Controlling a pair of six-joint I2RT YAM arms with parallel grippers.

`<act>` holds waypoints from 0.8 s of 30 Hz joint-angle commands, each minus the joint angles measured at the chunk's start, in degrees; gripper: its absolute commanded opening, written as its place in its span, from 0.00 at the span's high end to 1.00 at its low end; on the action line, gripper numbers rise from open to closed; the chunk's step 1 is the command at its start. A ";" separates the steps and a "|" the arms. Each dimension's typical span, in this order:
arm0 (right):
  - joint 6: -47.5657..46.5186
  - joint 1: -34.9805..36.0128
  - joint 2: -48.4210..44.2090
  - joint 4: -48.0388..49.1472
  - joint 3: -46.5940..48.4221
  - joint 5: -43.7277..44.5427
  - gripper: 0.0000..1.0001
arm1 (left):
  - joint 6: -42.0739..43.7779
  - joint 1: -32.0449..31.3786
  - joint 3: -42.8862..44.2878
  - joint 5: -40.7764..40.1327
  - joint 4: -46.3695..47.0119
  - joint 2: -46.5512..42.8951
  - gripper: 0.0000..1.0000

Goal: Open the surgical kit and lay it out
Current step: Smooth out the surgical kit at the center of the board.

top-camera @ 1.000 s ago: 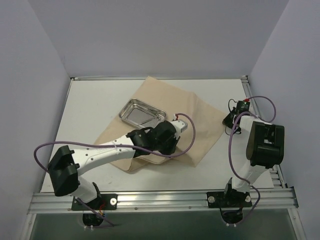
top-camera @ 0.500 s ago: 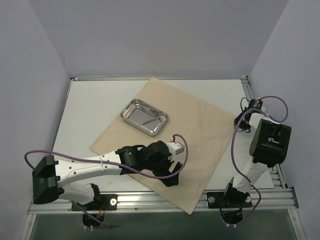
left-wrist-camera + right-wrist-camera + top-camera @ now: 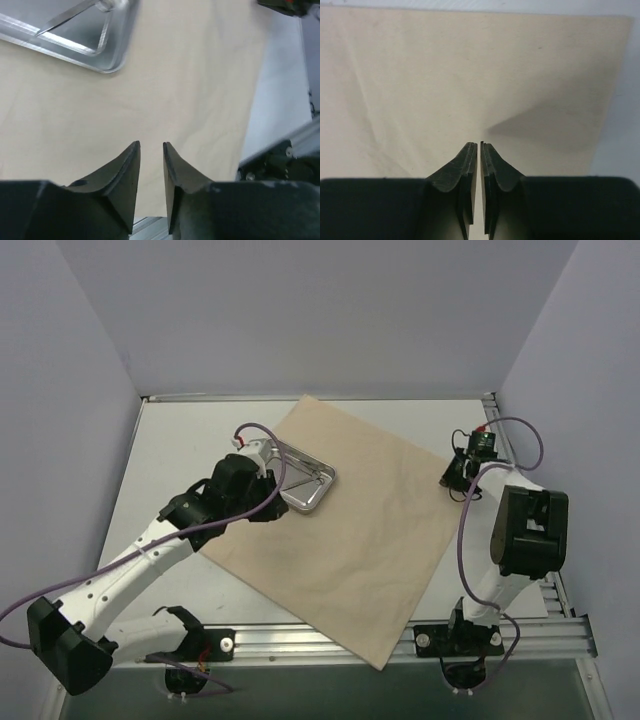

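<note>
The wrap sheet [image 3: 370, 530] is spread flat at frame centre as a working field, the steel tray [image 3: 312, 488] seated on its upper-left part. The left pincer [image 3: 151, 146], narrowly parted and empty, is held beside the tray, presumably for unloading; the right pincer [image 3: 479, 146] is closed, empty.

A lab test cell: plain lilac walls [image 3: 330, 310], white table [image 3: 180, 450], aluminium frame rail [image 3: 270, 640].

Tan wrap sheet [image 3: 350, 530] on white table [image 3: 165, 440]
</note>
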 commanded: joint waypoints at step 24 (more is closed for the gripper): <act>-2.03 19.49 27.82 -1.13 31.58 -2.20 1.00 | -12.66 30.27 -5.92 7.43 9.19 31.24 0.98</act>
